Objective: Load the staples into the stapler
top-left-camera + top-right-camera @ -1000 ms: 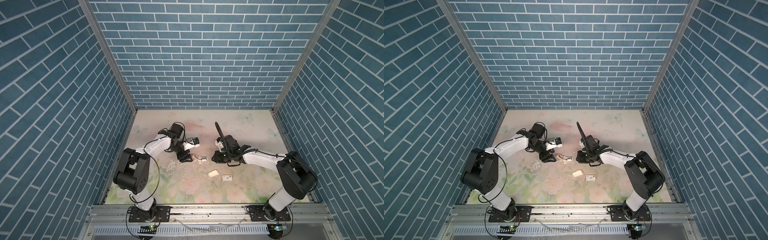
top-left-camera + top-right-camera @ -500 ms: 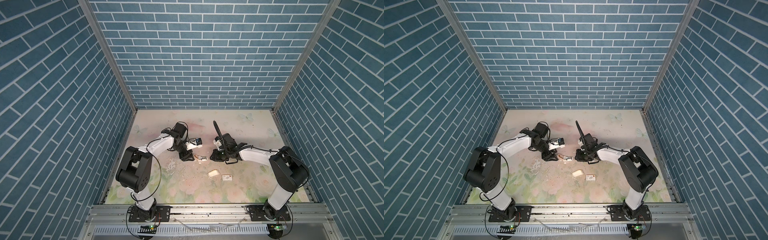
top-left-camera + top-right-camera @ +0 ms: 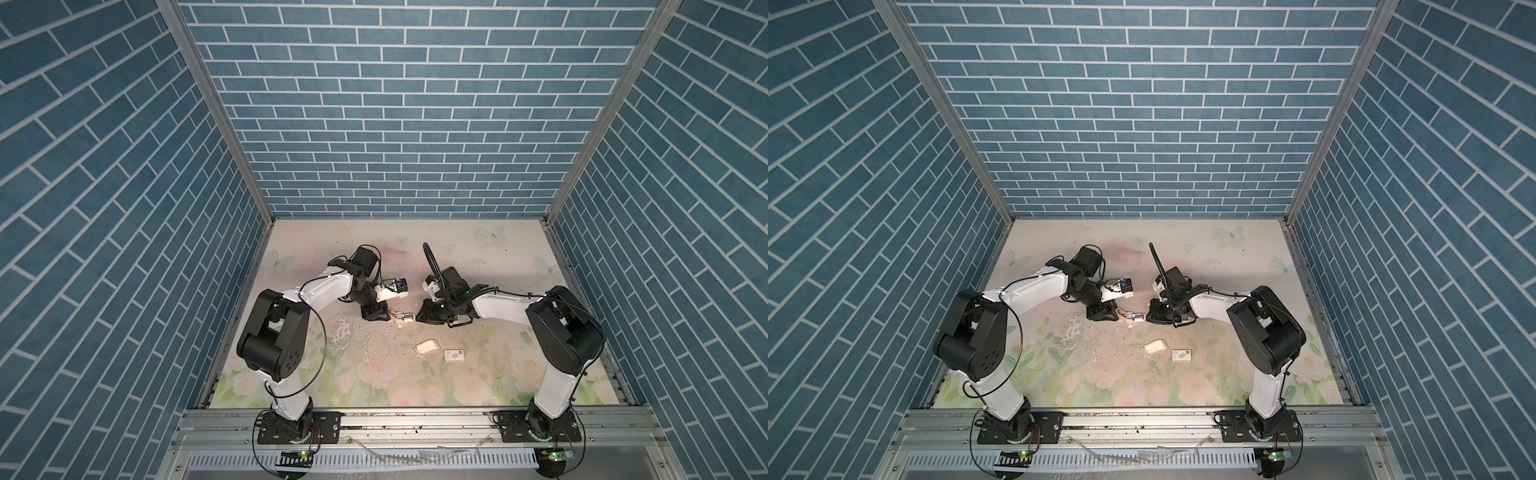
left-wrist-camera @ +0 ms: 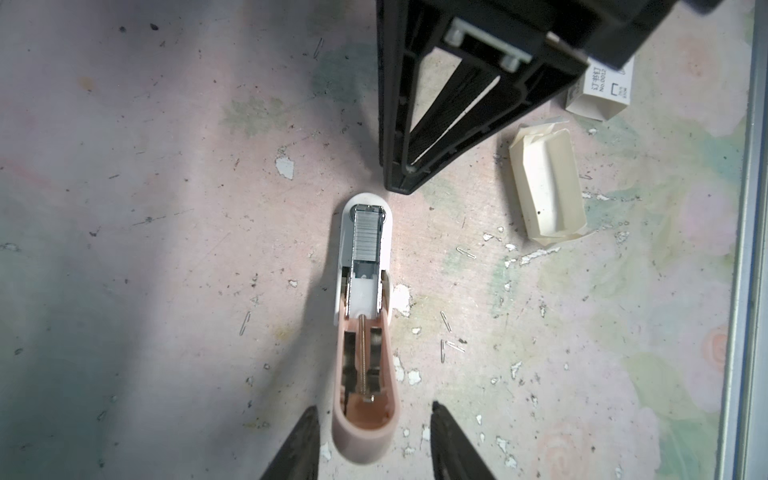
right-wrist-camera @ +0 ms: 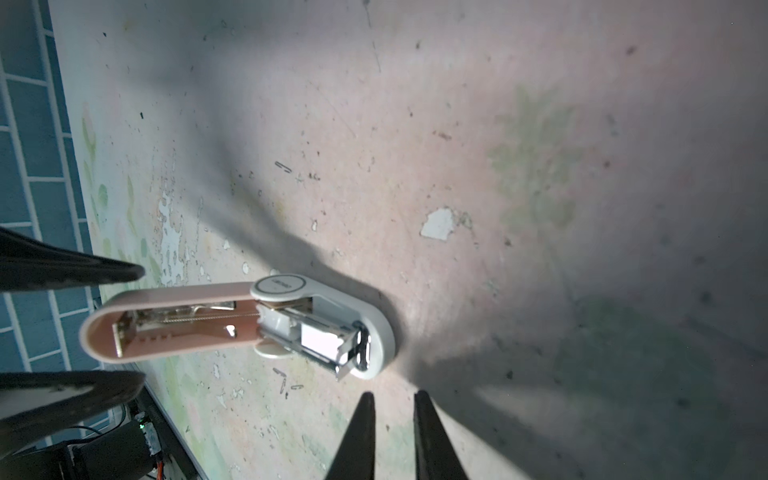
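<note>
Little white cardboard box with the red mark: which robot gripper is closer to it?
Right. The right gripper is a short way behind the small white cardboard box, by the white end of the pink-and-white stapler; the left gripper is farther, straddling its pink end.

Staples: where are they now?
The staples sit in the open stapler's channel, at its white end, in the left wrist view; the stapler lies mid-table between left gripper and right gripper.
</note>
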